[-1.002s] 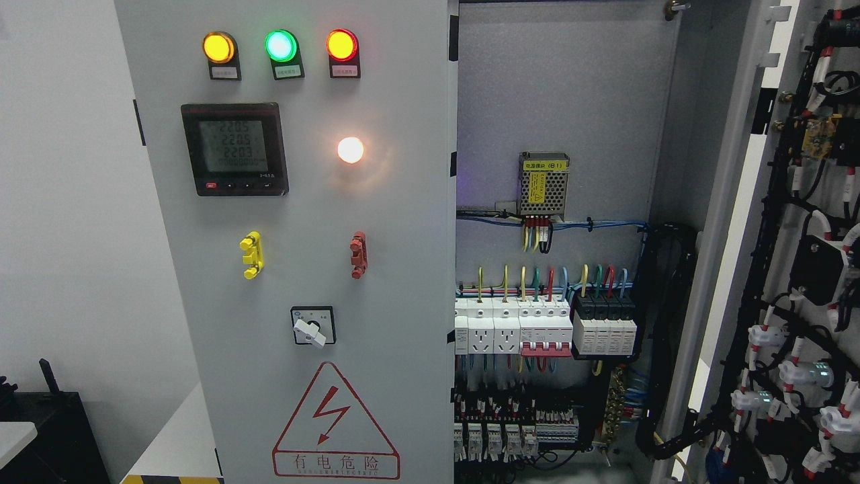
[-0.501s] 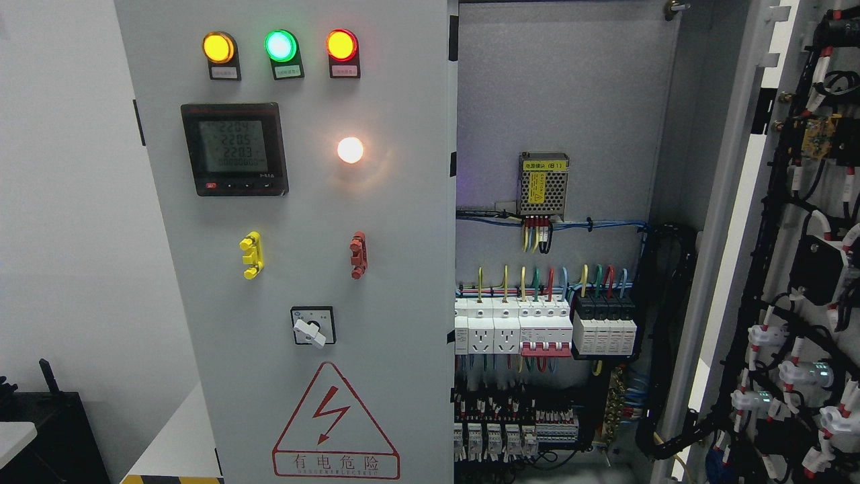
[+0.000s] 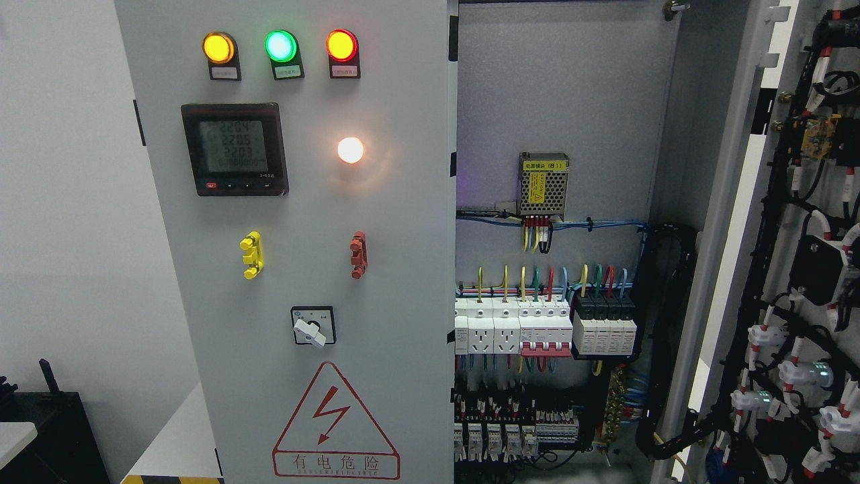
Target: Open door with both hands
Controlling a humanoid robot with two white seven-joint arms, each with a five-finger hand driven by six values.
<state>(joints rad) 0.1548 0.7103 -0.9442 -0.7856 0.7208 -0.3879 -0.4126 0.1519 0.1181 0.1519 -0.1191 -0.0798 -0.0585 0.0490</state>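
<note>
Below switch (image 3: 312,327), warning triangle (image 3: 335,420) reads 有电危险.

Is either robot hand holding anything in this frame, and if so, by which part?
Nothing is seen held: neither robot hand is in view. The right door is swung open, the left door shut.

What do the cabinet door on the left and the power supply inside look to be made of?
The left door looks like sheet metal with a matte pale grey painted finish: flat, evenly coloured, faintly reflecting the lamp glow. The power supply seems bare perforated metal, silvery with a grid of small holes and a yellow label. Neither can be confirmed by look alone.
</note>
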